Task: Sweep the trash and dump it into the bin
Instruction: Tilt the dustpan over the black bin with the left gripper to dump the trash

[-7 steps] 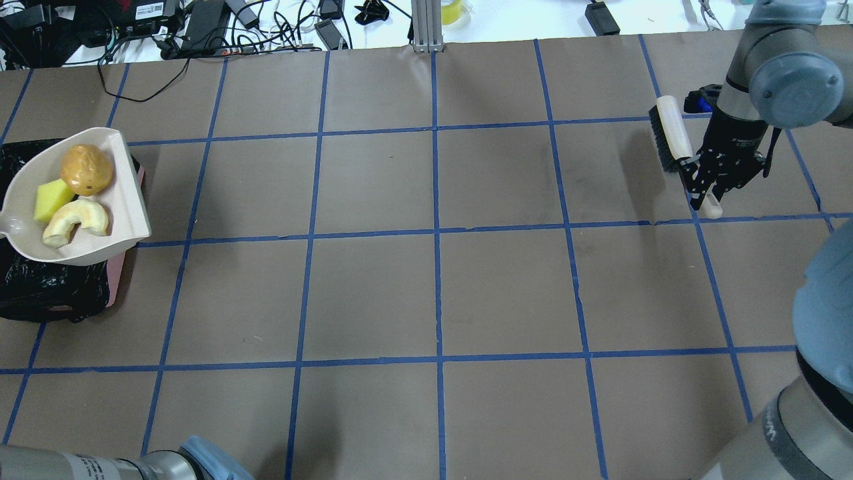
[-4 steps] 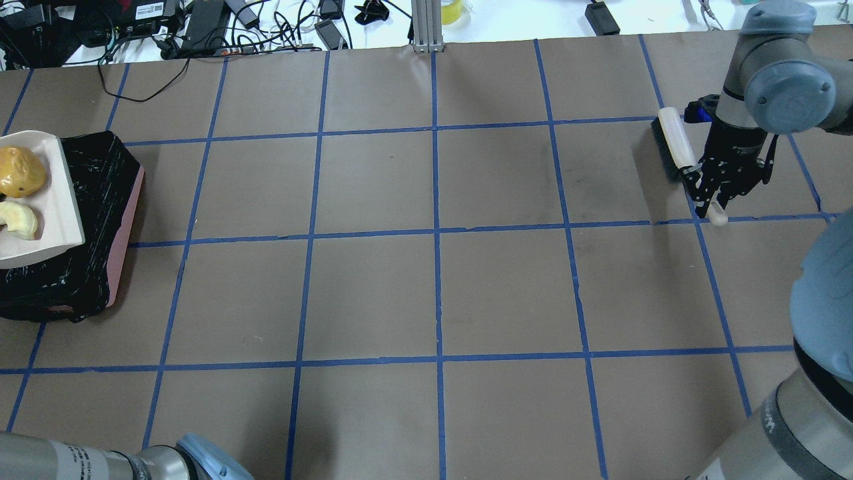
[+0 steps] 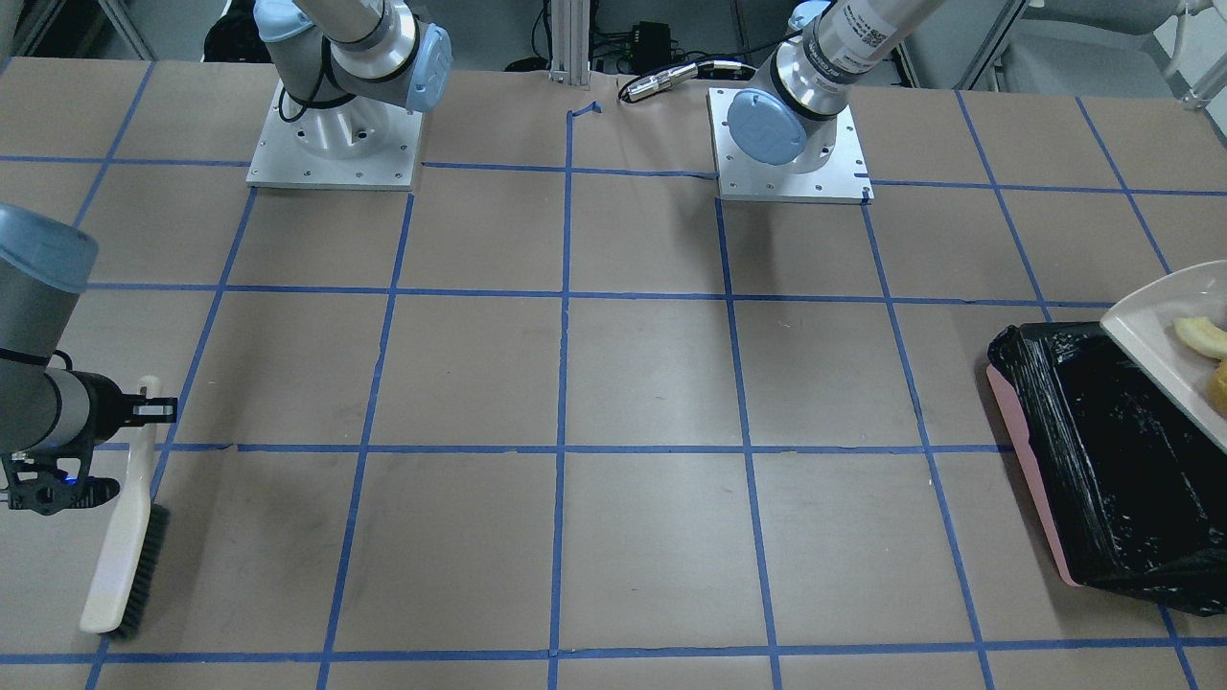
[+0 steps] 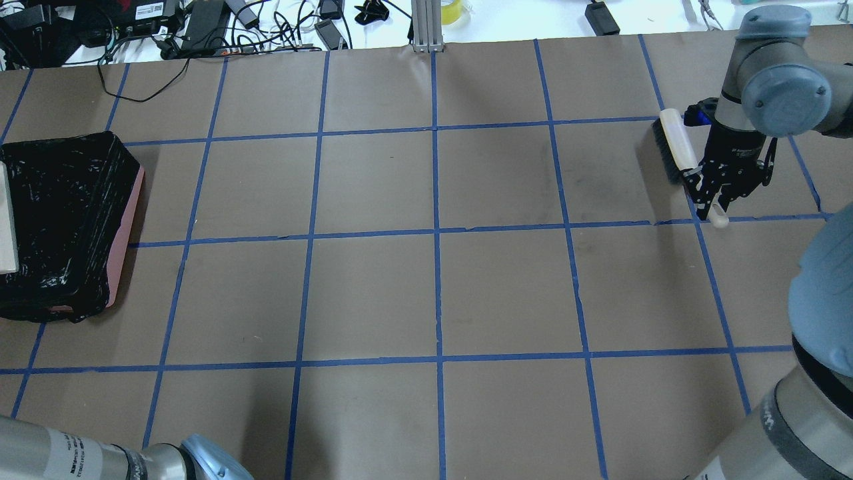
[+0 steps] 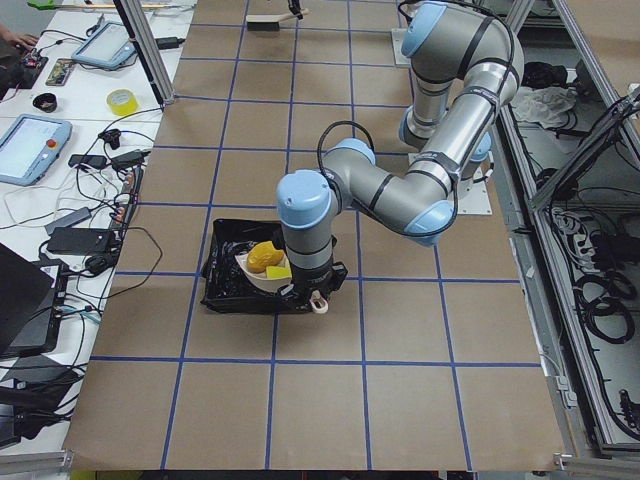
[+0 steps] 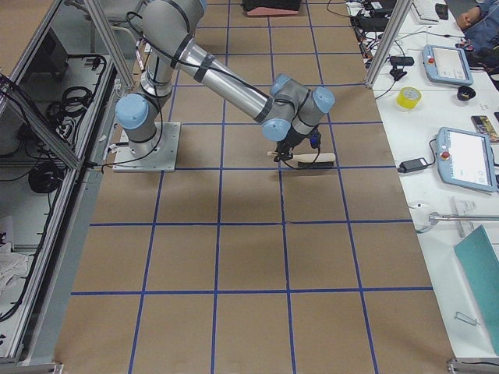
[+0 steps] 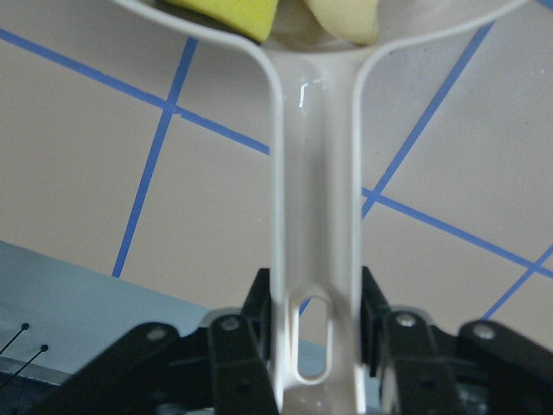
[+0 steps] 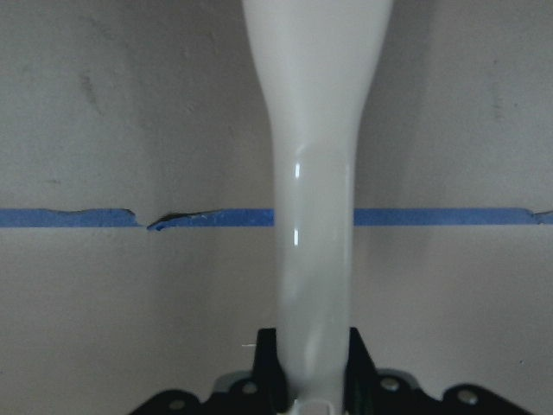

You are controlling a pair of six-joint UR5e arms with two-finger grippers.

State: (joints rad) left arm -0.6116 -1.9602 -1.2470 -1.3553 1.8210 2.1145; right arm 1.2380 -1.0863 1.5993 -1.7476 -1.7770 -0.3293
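In the overhead view the dustpan (image 4: 5,223) has moved left. 1.0 s ago it lay over most of the bin (image 4: 73,220), 0.6 s ago over its left part only, and now only a sliver shows at the frame edge. The 3 pieces of trash (image 5: 263,259) have left that view with it, uncovering the bin's black liner. The right gripper (image 4: 712,200) and brush (image 4: 674,143) have shifted slightly toward the robot.

tabletop (image 4: 373,293): brown paper, blue tape grid (image 4: 436,233) | cream brush (image 3: 120,546): dark bristles, robot's-right end, handle across a tape line | cream dustpan (image 3: 1150,331): opposite end, mostly cut off by frame edge | far edge: cables (image 4: 220,27), aluminium post (image 4: 426,23) | side bench: yellow tape roll (image 5: 122,101)
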